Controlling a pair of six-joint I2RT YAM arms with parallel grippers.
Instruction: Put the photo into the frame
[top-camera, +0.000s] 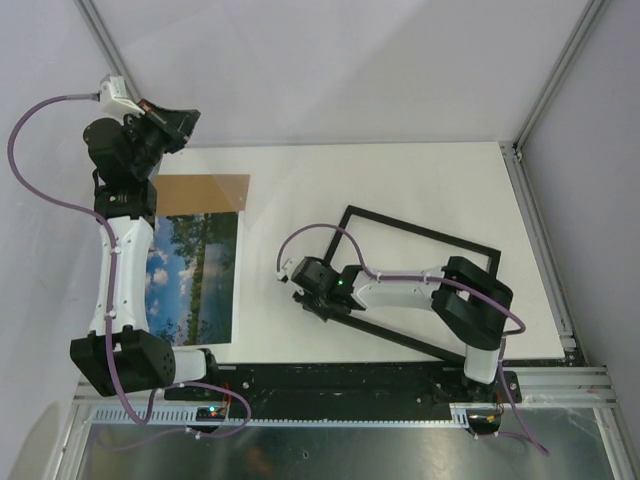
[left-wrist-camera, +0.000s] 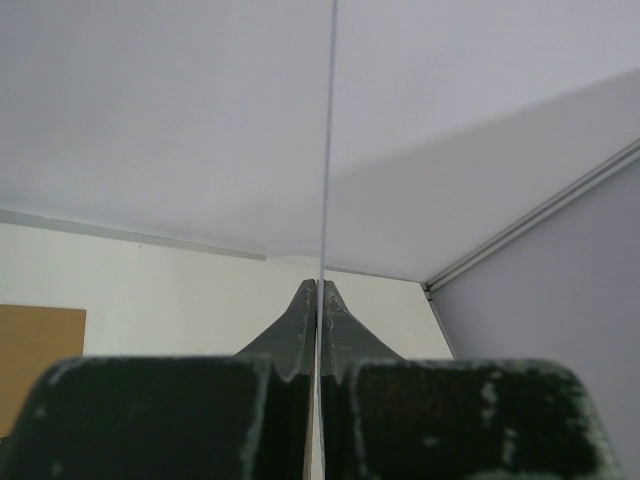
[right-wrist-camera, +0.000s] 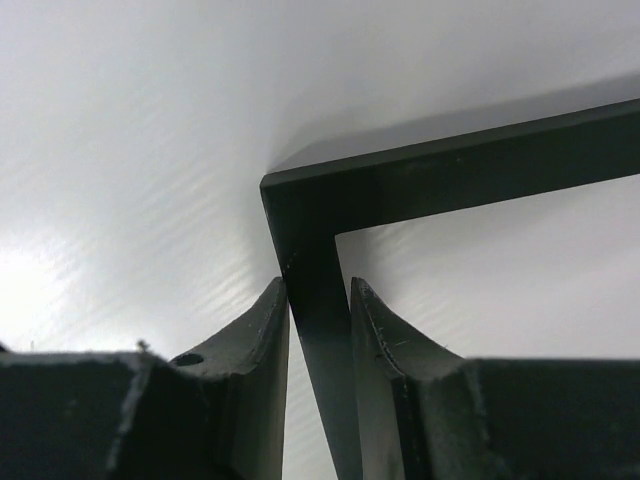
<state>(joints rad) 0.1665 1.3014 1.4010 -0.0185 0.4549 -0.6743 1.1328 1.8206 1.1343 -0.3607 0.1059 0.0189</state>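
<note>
The photo (top-camera: 195, 270), blue sky and trees face up, lies flat on the table's left side, partly under my left arm. To the right, the black frame (top-camera: 425, 232) lies askew on the table. My right gripper (top-camera: 300, 290) is at its near-left corner. In the right wrist view that gripper (right-wrist-camera: 319, 282) is shut on a bar of the frame (right-wrist-camera: 450, 170), which runs slantwise between the fingers just short of the corner. My left gripper (top-camera: 170, 125) is raised at the far left. Seen from the left wrist, it (left-wrist-camera: 318, 285) is shut on a thin clear sheet (left-wrist-camera: 328, 150), edge-on.
A brown cardboard board (top-camera: 205, 192) lies just beyond the photo; its corner (left-wrist-camera: 35, 360) shows in the left wrist view. The white table (top-camera: 400, 175) is bounded by grey enclosure walls and a metal rail (top-camera: 540, 250) on the right. Both arm bases stand on the near edge.
</note>
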